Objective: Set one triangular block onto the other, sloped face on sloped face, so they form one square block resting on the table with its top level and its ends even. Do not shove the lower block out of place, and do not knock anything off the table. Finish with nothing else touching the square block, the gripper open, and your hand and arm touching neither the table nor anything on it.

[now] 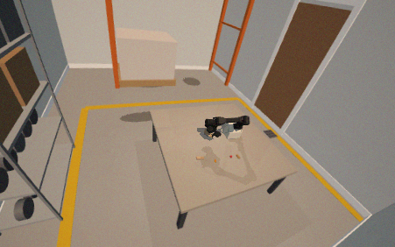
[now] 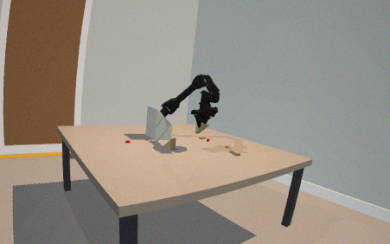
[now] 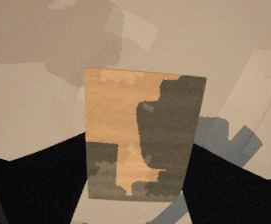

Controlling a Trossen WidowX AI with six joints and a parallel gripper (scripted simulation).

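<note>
My gripper (image 2: 201, 125) (image 3: 135, 140) is shut on one triangular block (image 2: 202, 128) (image 3: 111, 110), which hangs tilted above the table (image 2: 151, 182) (image 1: 184, 188). In the wrist view a broad face of that block, partly shaded, fills the space between the black fingers. The other triangular block (image 2: 170, 144) stands on the table in the exterior view, left of and nearer than the gripper, with a slope rising toward its right. The two blocks are apart. In the top view the arm hides much of the area around the gripper. The standing block is not seen in the wrist view.
Pale upright panels (image 2: 152, 123) stand by the arm's base. Small red pieces (image 2: 127, 141) (image 2: 207, 139) (image 1: 230, 156), orange pieces (image 2: 201, 138) (image 2: 226, 146) (image 1: 215, 161) (image 1: 238, 156) and a flat tan piece (image 2: 235, 152) (image 1: 200, 158) lie on the table.
</note>
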